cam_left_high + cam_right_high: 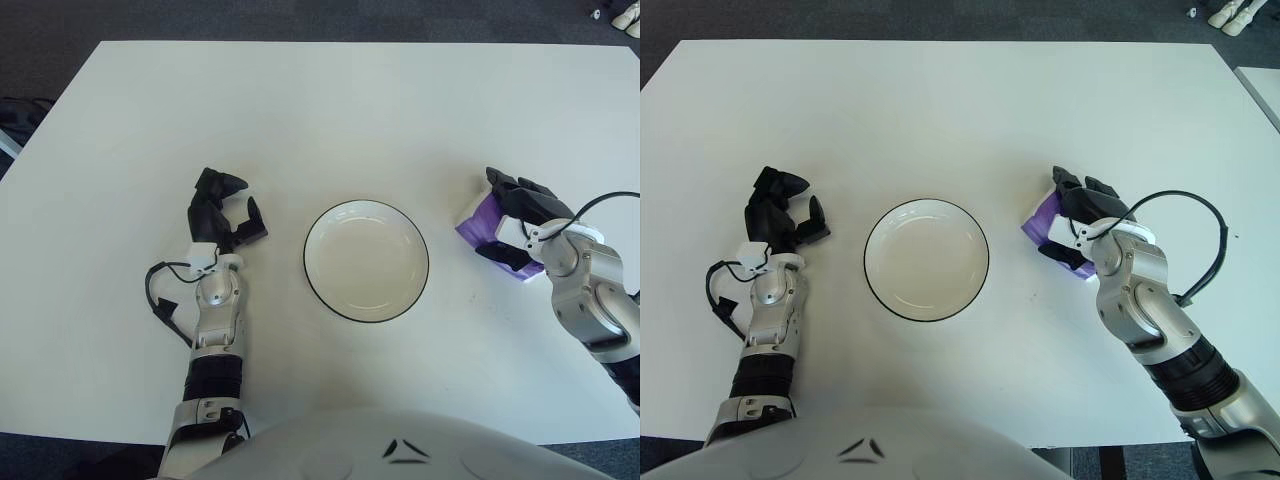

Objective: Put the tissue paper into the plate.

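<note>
Covering purple tissue paper (482, 224), right hand (525, 215) fingers curled; plate (366, 260) leftward, unobstructed

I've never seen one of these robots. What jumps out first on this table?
The purple tissue pack on the white table, with the right hand draped over it, fingers closing round it. Left of it sits an empty black-rimmed plate. The left hand shows idle on the plate's far side, holding nothing.

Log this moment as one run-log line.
right hand: fingers over tissue pack, grasp unconfirmed | left hand: idle, left of plate | plate: empty | tissue: not placed
</note>
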Controlling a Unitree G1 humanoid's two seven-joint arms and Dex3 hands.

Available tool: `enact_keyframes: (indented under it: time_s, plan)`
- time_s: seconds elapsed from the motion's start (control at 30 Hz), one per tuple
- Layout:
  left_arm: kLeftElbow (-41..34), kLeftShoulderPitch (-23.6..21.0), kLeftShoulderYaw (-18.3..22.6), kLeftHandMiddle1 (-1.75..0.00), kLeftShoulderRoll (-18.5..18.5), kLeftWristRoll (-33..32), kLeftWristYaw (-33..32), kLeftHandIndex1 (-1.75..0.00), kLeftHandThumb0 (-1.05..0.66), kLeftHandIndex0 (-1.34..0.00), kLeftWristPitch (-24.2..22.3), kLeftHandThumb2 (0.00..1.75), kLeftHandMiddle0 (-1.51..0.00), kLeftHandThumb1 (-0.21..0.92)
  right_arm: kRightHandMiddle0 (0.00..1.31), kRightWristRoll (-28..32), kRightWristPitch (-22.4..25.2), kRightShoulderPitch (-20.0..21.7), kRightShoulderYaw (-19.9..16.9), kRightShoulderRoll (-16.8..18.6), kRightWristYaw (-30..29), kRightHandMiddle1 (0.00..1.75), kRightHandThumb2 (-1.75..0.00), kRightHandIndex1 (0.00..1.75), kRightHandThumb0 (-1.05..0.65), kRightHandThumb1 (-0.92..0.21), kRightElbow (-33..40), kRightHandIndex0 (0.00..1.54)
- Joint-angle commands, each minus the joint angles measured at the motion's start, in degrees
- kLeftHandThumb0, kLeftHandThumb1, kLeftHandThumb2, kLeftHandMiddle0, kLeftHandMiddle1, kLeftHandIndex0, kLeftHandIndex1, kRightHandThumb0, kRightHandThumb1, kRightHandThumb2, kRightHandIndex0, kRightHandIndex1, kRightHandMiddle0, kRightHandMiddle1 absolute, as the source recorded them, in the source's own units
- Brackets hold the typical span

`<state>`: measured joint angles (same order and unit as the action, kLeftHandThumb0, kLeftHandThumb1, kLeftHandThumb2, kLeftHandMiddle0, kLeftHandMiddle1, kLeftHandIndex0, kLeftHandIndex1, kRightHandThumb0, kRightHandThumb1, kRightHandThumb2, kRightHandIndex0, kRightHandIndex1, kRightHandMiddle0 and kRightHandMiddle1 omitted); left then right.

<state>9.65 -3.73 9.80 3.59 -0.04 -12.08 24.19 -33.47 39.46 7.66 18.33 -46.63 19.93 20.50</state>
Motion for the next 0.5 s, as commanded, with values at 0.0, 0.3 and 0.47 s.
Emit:
enact_keyframes:
  time_s: [0.0, 0.3, 0.47]
  plan:
    - [2.0, 2.8, 0.5, -1.75, 0.1, -0.7, 0.1, -1.58, -0.01, -0.75, -1.7, 1.51, -0.65, 0.10, 0.00, -0.1, 1.0, -4.4, 1.6, 1.4, 2.3, 0.00, -0.99, 0.00, -0.78, -0.18, -4.3, 0.00]
    - [2.0, 2.8, 0.8, -1.75, 0.3, -1.4, 0.2, -1.54, -0.01, -0.77, -1.7, 1.53, -0.68, 0.08, 0.00, 0.2, -0.4, -4.8, -1.4, 4.6, 0.8, 0.00, -1.09, 0.00, -0.68, -0.14, -6.2, 0.00]
    - [1.9, 2.9, 0.8, -1.75, 0.3, -1.7, 0.2, -1.53, -0.01, -0.78, -1.7, 1.52, -0.67, 0.08, 0.00, 1.5, -2.0, -5.7, -4.6, 7.5, -0.6, 0.55, -1.22, 0.58, -0.44, -0.05, -6.4, 0.00]
